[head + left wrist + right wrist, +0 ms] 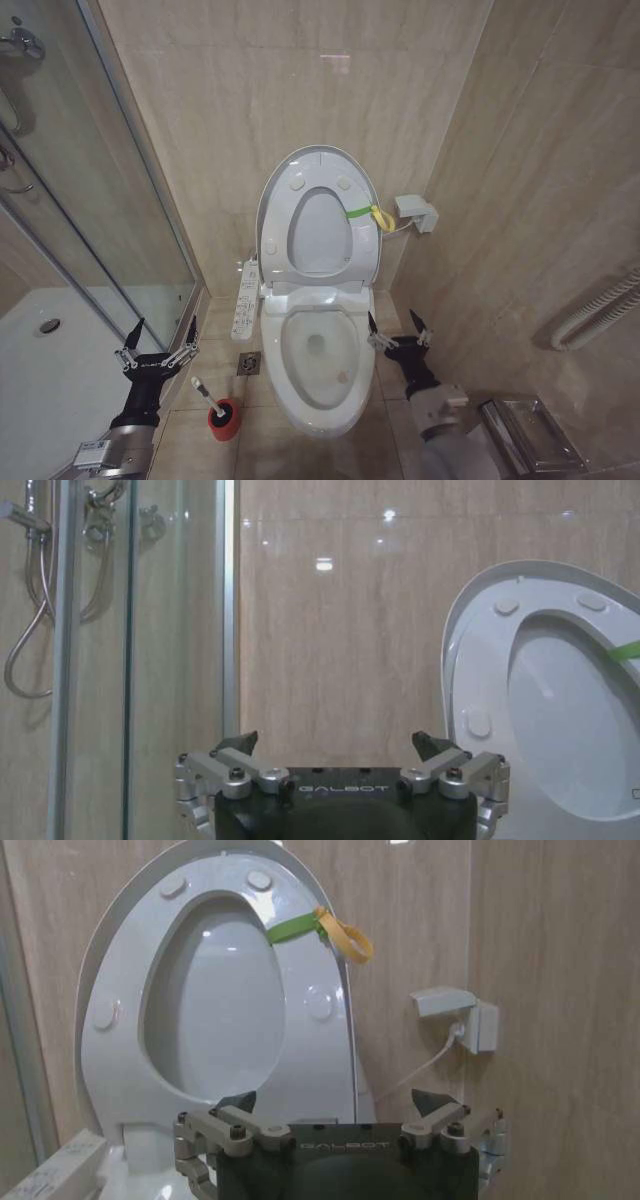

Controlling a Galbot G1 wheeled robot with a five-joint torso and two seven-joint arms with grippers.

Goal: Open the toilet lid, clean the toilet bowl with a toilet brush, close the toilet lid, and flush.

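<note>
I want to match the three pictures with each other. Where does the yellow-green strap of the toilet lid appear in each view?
Head view: yellow-green strap at the raised toilet lid's edge, on the robot's right.
Left wrist view: a green strip at the picture's border.
Right wrist view: strap near the lid's top.
Shared landmark: the lid's round bumpers.

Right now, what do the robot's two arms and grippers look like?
Both are alike. The left gripper has a black body marked GALBOT in white, silver metal linkages with bolts, and dark pointed fingers. Below it come a black wrist and a silver-grey arm segment. The right gripper has the same black body, silver linkages and dark fingers, on a grey arm.
</note>
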